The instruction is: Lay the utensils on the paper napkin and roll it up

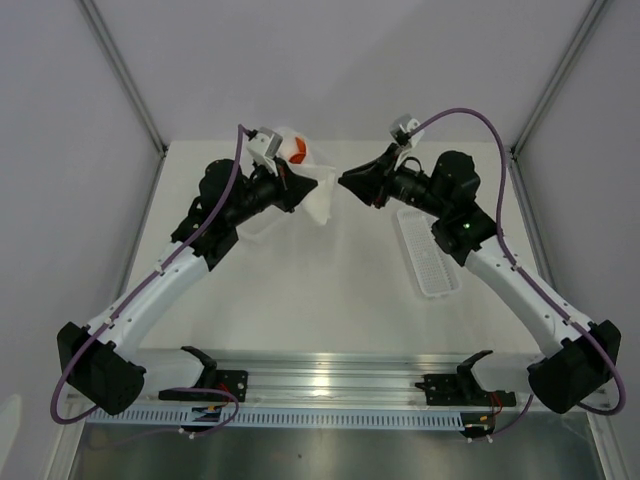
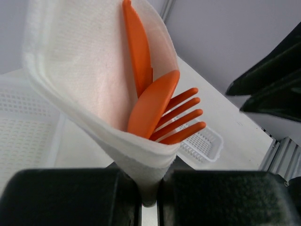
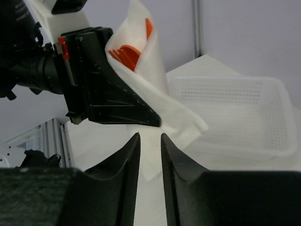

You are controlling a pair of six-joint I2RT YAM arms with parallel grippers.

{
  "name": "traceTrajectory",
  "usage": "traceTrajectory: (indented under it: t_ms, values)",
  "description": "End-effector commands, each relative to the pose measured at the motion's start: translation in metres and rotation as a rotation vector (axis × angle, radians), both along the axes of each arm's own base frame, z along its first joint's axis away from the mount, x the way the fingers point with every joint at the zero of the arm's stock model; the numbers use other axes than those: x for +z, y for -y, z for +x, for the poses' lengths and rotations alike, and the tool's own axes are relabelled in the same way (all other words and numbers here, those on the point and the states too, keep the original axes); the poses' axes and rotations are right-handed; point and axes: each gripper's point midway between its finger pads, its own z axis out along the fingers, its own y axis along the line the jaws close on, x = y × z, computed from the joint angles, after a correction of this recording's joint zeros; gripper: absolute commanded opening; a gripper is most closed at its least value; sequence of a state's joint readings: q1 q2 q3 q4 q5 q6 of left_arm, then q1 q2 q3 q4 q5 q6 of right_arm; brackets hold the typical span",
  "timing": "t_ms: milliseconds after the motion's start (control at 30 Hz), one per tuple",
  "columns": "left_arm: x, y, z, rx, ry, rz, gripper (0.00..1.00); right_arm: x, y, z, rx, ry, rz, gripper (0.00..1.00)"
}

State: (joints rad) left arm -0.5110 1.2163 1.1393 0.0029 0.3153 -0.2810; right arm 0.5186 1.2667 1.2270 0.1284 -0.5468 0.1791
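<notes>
From above, we are holding the paper napkin [image 1: 318, 200] clear of the table [image 1: 330, 300] near its far end. Our left gripper [image 1: 300, 183] is clamping it, and the orange tips of the utensils [image 1: 298, 152] are poking out on top. Our right gripper [image 1: 350, 182] is hovering just beside the bundle.

At the left wrist, we are pinching the narrow bottom of a loose paper cone. A fork, a knife and what is probably a spoon are standing inside and leaning on the paper wall.

At the right wrist, our jaws are standing slightly apart with nothing between them. They are pointing at the napkin's hanging flap, with the white basket [image 3: 235, 108] lying behind.

We are judging the sheet soft, light and easy to tear. The cutlery is looking stiff and smooth, liable to slide out if tipped. We are reckoning the loose flap, low near the clamped end, is the place to grasp, and gently.
</notes>
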Motion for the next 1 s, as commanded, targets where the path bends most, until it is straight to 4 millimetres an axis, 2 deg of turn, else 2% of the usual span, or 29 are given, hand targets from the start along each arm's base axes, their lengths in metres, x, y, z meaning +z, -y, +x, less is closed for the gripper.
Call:
traceTrajectory:
  t_ms: [0, 100, 233, 333, 500, 700, 967]
  values:
    - [0.027, -0.001, -0.001, 0.010, 0.079, -0.007, 0.01, -0.001, -0.024, -0.008, 0.104, 0.007, 0.011, 0.28]
    - [0.028, 0.002, -0.005, -0.017, 0.085, -0.005, 0.01, -0.003, -0.034, -0.001, 0.117, 0.011, 0.005, 0.34]
    - [0.027, 0.008, -0.015, -0.083, 0.091, -0.008, 0.01, -0.003, -0.033, 0.006, 0.109, 0.039, -0.010, 0.43]
    - [0.028, 0.013, -0.025, -0.144, 0.106, -0.011, 0.01, -0.008, -0.027, 0.012, 0.102, 0.030, -0.023, 0.47]
    - [0.025, 0.018, -0.034, -0.202, 0.117, -0.010, 0.01, -0.008, -0.022, 0.009, 0.147, 0.032, -0.019, 0.45]
    - [0.031, 0.020, -0.035, -0.220, 0.136, -0.021, 0.01, -0.013, -0.026, 0.001, 0.204, 0.015, -0.017, 0.35]
    - [0.032, 0.023, -0.040, -0.253, 0.142, -0.029, 0.01, -0.021, -0.031, -0.006, 0.268, -0.009, -0.009, 0.35]
